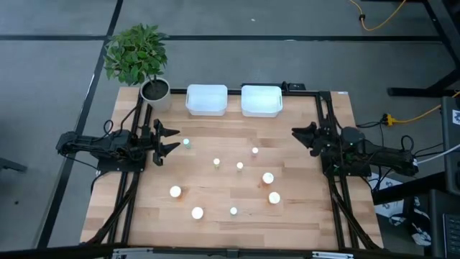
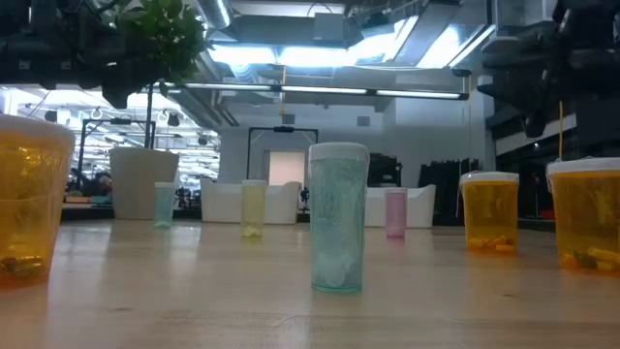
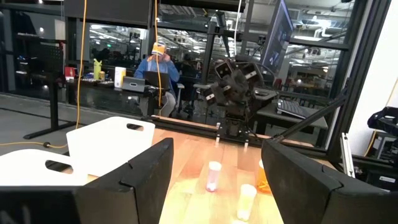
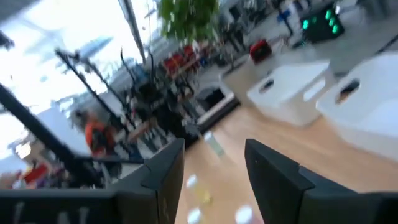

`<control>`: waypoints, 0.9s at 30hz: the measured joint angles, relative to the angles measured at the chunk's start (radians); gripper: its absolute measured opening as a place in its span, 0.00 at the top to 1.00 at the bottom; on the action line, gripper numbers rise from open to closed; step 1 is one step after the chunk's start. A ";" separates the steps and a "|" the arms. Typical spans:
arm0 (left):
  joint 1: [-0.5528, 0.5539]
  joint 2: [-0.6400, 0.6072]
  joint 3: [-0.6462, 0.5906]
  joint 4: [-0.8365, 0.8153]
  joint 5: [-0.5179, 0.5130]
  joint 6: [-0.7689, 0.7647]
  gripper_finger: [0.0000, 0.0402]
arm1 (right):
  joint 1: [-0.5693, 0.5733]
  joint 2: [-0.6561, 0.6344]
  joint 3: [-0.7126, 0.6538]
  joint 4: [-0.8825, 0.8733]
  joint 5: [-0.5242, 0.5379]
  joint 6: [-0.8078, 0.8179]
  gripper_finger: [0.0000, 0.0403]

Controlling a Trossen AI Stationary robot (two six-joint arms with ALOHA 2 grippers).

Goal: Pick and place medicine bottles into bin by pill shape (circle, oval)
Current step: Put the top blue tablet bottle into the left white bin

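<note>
Across the middle of the high view lies a pale wooden bench [image 1: 230,208], grey floor all around it. Nine white-capped medicine bottles [image 1: 267,177] stand scattered over its centre and lower half, each apart from the others. Two white bins [image 1: 207,99] sit side by side at the upper edge, a potted plant [image 1: 140,61] at the upper left corner. At mid-left the left claw [image 1: 171,140] hangs spread and empty; at mid-right the right claw [image 1: 298,137] is partly open, holding nothing.

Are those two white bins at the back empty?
Yes: both white plastic bins show bare white interiors from above; the bottles stand on the table.
</note>
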 joint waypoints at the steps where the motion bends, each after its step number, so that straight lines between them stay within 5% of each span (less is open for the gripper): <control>1: 0.000 0.000 0.000 0.000 0.000 0.000 0.41 | 0.000 0.000 0.000 0.019 0.020 -0.001 0.57; 12: 0.000 0.000 0.000 0.021 -0.015 -0.002 0.41 | 0.000 0.000 0.000 0.105 0.077 0.097 0.57; 19: 0.000 0.000 0.000 0.186 -0.074 -0.207 0.41 | 0.000 0.001 0.000 0.147 0.033 0.230 0.57; 27: 0.000 0.000 0.000 0.245 -0.103 -0.243 0.41 | 0.000 0.062 0.038 0.259 0.031 0.216 0.57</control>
